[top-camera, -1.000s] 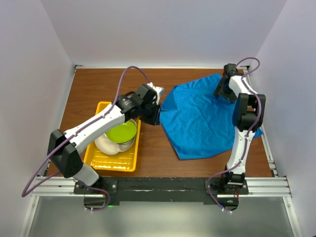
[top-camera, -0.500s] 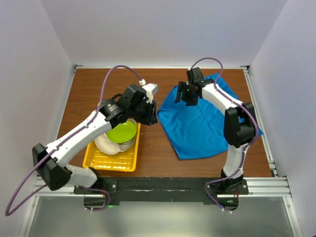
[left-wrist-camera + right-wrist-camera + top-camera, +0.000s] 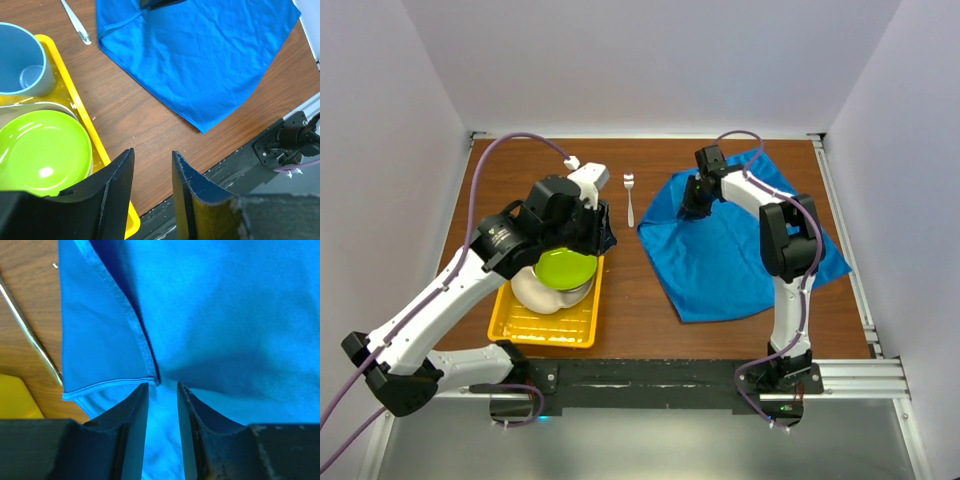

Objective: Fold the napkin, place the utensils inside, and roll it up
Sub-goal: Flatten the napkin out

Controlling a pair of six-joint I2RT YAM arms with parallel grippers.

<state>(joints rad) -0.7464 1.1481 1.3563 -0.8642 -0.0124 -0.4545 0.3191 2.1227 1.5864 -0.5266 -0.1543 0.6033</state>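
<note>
On the table (image 3: 640,320) the napkin (image 3: 740,250) lies spread at right, its far-left hem at the part-open jaws of the right gripper (image 3: 162,386), the fork (image 3: 629,198) on bare wood just left of it, while the left gripper (image 3: 153,156) hangs with jaws apart and empty over the yellow tray (image 3: 525,325).

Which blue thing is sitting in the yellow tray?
The small blue cup, beside the green plate in the yellow tray. The other blue thing, the napkin, lies spread on the wooden table.
</note>
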